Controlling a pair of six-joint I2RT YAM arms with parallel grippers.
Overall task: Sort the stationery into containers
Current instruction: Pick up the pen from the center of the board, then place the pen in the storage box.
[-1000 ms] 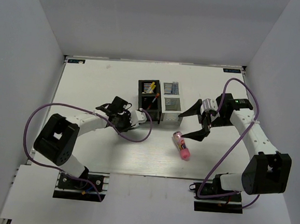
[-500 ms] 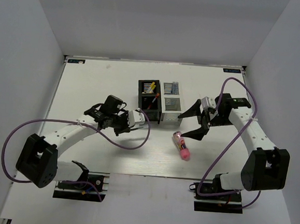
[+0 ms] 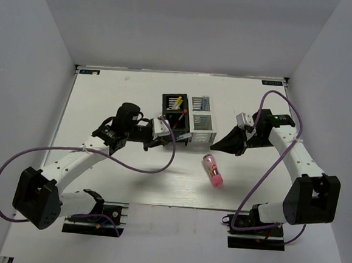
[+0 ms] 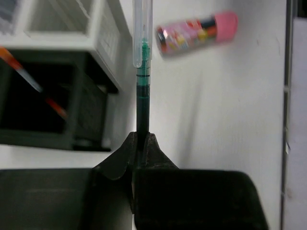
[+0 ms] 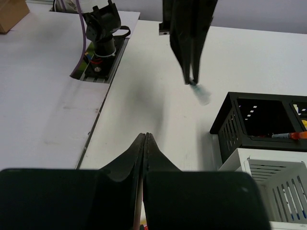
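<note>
Beside the bins [image 3: 201, 135] at table [image 3: 105, 101] centre, left pincer [image 4: 141, 139] gripping a clear green-inked pen [image 4: 142, 57]; right pincer [image 3: 212, 148] shut, pink tube [image 3: 213, 170] lying just nearward.

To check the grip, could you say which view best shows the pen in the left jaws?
Left wrist: the pen is close, pinched at its end. Right wrist shows a blurred tip; the top view hardly shows it.

On the table [image 3: 118, 90], the tube [image 3: 212, 170] lies near the block of bins [image 3: 201, 136], to its front right.
</note>
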